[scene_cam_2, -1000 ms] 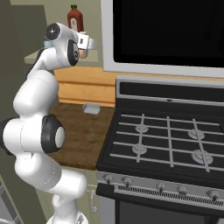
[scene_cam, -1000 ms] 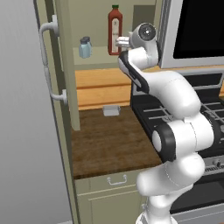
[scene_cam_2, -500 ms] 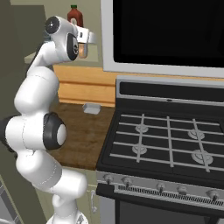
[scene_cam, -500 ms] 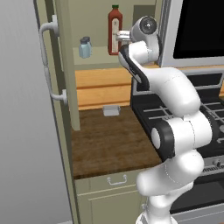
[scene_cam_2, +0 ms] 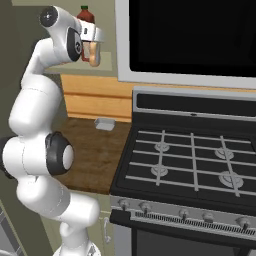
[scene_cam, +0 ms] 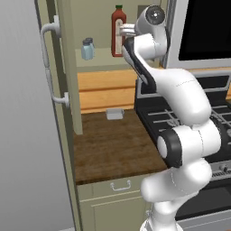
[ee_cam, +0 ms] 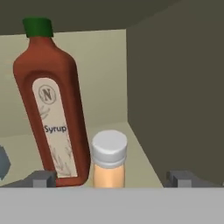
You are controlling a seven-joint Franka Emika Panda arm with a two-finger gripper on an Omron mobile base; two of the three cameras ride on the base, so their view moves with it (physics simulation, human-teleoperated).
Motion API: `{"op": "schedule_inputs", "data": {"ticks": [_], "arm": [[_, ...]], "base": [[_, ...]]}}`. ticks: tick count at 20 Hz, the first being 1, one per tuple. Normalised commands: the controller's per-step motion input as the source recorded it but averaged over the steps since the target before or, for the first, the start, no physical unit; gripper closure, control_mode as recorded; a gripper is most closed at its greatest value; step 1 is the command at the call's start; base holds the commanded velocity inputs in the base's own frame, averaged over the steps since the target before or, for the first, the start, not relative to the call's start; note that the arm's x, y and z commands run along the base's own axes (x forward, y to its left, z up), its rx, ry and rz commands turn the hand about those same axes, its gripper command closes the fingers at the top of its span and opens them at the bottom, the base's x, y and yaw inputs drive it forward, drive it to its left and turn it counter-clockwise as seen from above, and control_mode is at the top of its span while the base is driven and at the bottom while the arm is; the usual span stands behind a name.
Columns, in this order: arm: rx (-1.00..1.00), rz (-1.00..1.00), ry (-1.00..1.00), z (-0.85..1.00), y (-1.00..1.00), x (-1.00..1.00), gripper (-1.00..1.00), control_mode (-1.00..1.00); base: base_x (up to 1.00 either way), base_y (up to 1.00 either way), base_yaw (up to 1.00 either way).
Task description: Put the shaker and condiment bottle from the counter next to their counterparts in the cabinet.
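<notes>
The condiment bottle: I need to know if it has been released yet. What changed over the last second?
The gripper has risen slightly at the cabinet shelf with jaws wide open, leaving the condiment bottle standing free beside the syrup bottle. The shakers, the small tray on the counter and the cabinet door stayed put.

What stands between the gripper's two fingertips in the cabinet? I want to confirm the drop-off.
The condiment bottle stands between the open gripper's tips, beside the syrup bottle, as the hand view shows.
</notes>
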Motion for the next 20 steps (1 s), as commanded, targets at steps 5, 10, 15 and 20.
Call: {"op": "schedule_inputs", "data": {"ticks": [5,10,15,20], "arm": [[0.0,0.0,0.0,0.1,0.01,-0.89,-1.0,-1.0],[-0.03,0.06,0.0,0.0,0.0,-0.96,-1.0,-1.0],[-0.15,0.12,0.0,-0.2,0.01,-1.0,-1.0,-1.0],[-0.2,0.13,0.0,-0.27,0.02,-1.0,-1.0,-1.0]], "base": [[0.0,0.0,0.0],[0.0,0.0,0.0],[0.0,0.0,0.0],[0.0,0.0,0.0]]}}
